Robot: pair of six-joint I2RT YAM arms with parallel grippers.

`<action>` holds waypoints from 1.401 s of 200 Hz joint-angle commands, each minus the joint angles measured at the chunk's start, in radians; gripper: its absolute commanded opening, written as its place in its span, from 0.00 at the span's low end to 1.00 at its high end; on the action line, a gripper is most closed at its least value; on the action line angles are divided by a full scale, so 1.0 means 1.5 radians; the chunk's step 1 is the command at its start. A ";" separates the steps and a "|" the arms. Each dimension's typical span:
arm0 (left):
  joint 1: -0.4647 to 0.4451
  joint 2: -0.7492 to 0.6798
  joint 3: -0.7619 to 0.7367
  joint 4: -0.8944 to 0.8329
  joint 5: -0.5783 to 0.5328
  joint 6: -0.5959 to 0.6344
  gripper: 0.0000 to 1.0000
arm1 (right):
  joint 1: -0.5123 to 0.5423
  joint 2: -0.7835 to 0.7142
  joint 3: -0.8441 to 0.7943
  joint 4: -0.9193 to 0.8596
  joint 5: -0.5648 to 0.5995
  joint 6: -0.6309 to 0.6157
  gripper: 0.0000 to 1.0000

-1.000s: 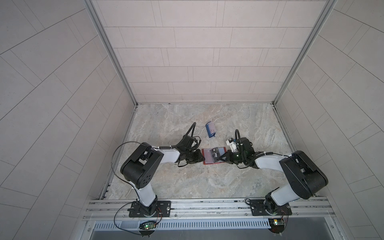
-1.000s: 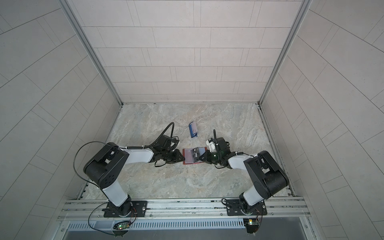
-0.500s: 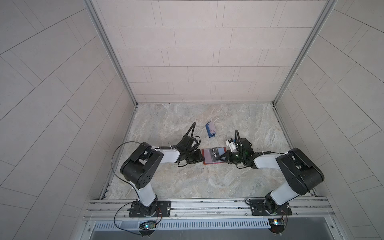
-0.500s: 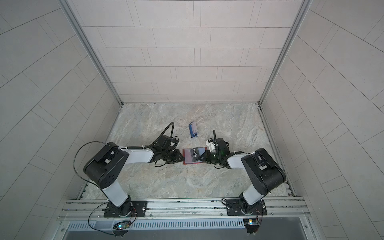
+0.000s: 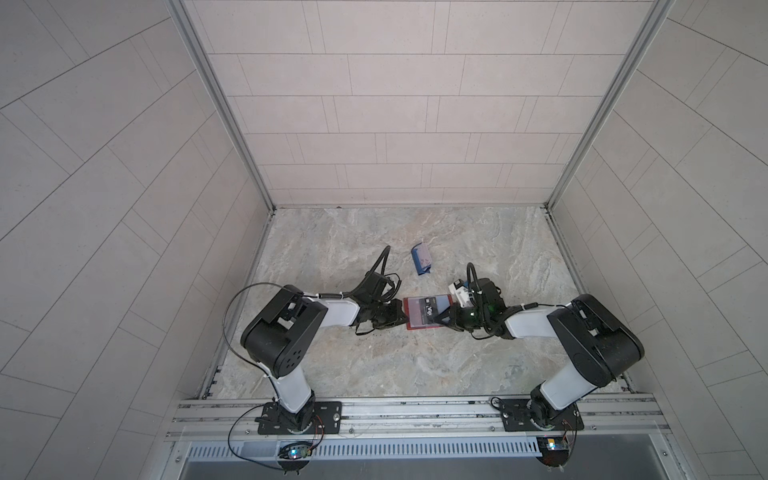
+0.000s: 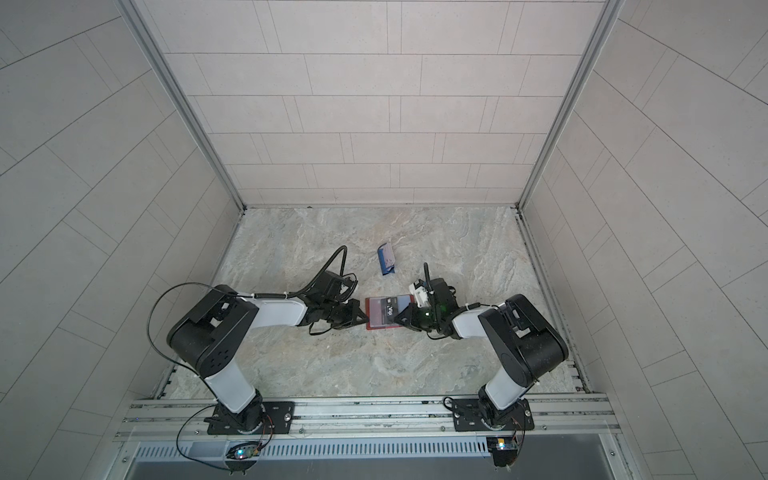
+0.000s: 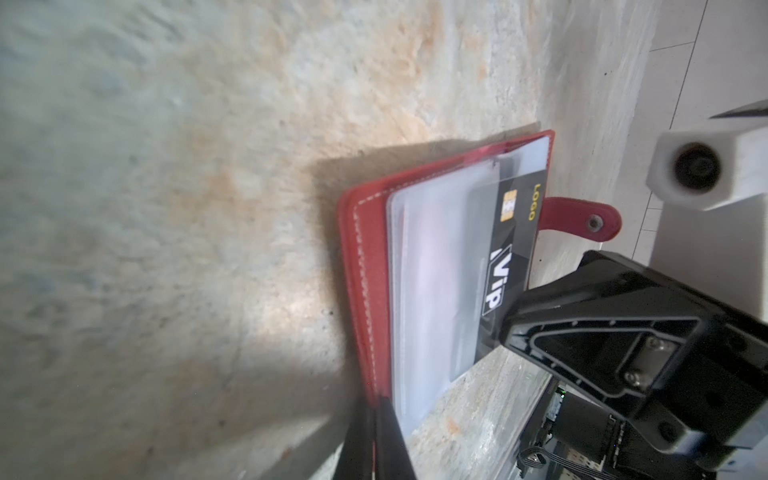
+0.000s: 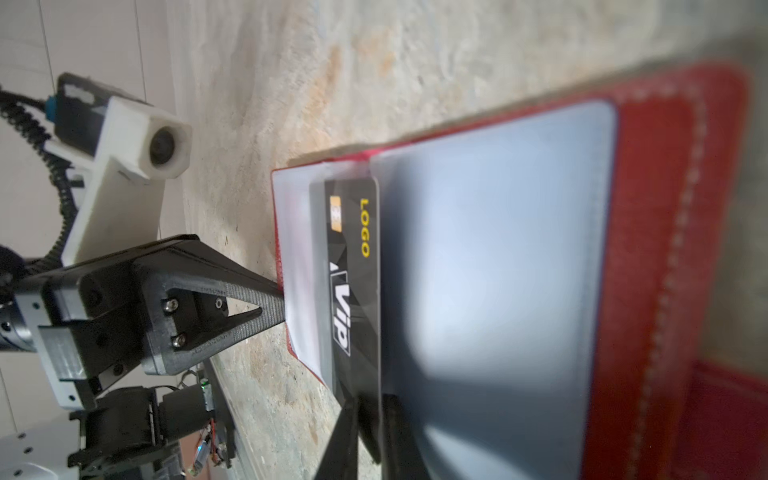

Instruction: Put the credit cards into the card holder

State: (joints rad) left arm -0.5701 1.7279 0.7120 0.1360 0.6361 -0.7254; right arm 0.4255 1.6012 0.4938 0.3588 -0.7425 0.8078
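Since a second before, the left gripper (image 8: 284, 309) had pinched shut on the edge of the wallet (image 7: 365, 266); the right gripper (image 8: 372, 415) stood slightly apart astride the black card (image 8: 357, 270), partly inside a clear sleeve (image 7: 436, 291).

Top views, two: hanging high and far off, looking steeply down, both covering the whole floor (image 5: 374, 365), card holder (image 5: 413, 311) lying centre-frame. Wrist views, two: sitting low and very near, facing each other across that card holder, each catching the opposite wrist camera (image 7: 698, 168).
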 commanded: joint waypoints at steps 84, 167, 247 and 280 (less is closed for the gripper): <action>-0.005 0.006 -0.017 -0.017 -0.017 0.004 0.00 | 0.031 -0.052 0.109 -0.330 0.164 -0.153 0.57; -0.005 0.004 -0.012 -0.019 -0.015 0.004 0.00 | 0.042 -0.025 0.240 -0.480 0.277 -0.230 0.34; -0.005 0.001 -0.005 -0.024 -0.016 0.004 0.00 | 0.083 0.056 0.351 -0.591 0.380 -0.268 0.05; -0.005 0.000 -0.004 -0.028 -0.015 0.004 0.00 | 0.094 0.091 0.372 -0.600 0.385 -0.272 0.03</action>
State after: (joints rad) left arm -0.5720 1.7279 0.7086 0.1436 0.6357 -0.7254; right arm 0.5529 1.7092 1.0264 -0.4896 -0.2066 0.4183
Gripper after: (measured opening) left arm 0.036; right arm 0.048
